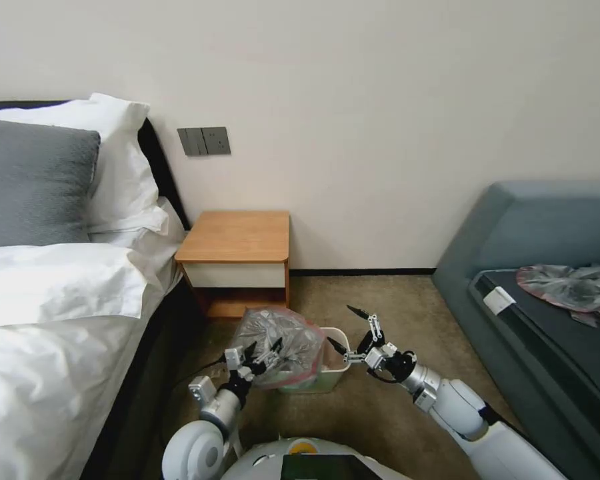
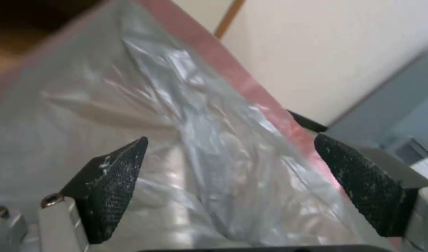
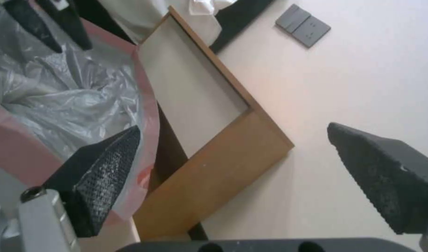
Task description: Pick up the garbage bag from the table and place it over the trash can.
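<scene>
Head view: you see the garbage bag (image 1: 281, 345) billowed over the left part of the trash can (image 1: 333, 373), which stands on the carpet just in front of the table (image 1: 237, 261). The left gripper (image 1: 263, 352) sits at the bag's 8 o'clock edge, its tips against the plastic. The right gripper (image 1: 346, 329) hangs at the bag's 3 o'clock, just beside the can's rim, jaws spread and holding nothing. Spare grey bags (image 1: 573, 285) lie on the sofa (image 1: 533, 230), well apart.

Left wrist view: the left gripper (image 2: 230, 150) has both pads (image 2: 109, 185) spread wide; the garbage bag (image 2: 186, 115) spans the gap and beyond. You cannot tell whether the pads touch the film. The pink rim runs from 12 o'clock toward 4 o'clock.

Right wrist view: the right gripper (image 3: 232, 140) is released, its pads wide apart. The garbage bag (image 3: 69, 94) lies at 9 o'clock, its pink rim beside one pad (image 3: 102, 168). The table (image 3: 214, 140) fills the gap between the pads. The left gripper's fingers (image 3: 41, 21) show at 11 o'clock.
</scene>
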{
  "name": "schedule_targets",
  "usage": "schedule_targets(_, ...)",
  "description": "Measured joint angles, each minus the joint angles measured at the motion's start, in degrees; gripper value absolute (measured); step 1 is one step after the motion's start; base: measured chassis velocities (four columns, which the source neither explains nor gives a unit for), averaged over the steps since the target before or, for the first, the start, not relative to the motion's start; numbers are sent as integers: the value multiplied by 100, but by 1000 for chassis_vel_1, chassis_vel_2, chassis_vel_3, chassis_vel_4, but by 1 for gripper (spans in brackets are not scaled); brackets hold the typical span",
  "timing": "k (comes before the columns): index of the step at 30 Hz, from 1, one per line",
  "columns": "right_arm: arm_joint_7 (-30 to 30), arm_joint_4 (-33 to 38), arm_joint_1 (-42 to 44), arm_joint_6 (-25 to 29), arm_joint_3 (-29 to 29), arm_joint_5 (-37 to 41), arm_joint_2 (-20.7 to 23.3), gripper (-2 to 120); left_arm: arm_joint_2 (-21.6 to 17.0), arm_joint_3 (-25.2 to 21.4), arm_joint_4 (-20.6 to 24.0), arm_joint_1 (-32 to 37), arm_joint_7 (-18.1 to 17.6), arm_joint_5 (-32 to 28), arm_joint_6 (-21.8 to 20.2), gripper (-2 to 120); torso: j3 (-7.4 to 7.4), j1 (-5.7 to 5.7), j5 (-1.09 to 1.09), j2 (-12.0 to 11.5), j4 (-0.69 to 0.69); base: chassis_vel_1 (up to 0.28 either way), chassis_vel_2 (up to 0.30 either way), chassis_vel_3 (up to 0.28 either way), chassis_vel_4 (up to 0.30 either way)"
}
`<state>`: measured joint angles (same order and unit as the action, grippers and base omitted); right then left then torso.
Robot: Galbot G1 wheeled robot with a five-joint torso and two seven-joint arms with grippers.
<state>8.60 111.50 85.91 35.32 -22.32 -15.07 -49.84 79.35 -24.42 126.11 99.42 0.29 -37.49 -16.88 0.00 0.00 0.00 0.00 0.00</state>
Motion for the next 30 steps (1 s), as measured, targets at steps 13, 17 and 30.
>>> schedule_targets(13,21,15,76,12,-2,-13,-22,100,-50,19,-489,-142,-196,1220,-200,93,0,0,0,0,-1,0,0,0,0)
schedule_targets(17,22,26,90,13,-4,-20,-35,100,-50,34,-427,-156,-215,1191,-423,93,0,0,0,0,0,0,0,0,0)
schedule_targets(30,40,104,163,13,2,-78,-127,100,-44,9,-478,-308,-42,1411,-927,91,0,0,0,0,0,0,0,0,0)
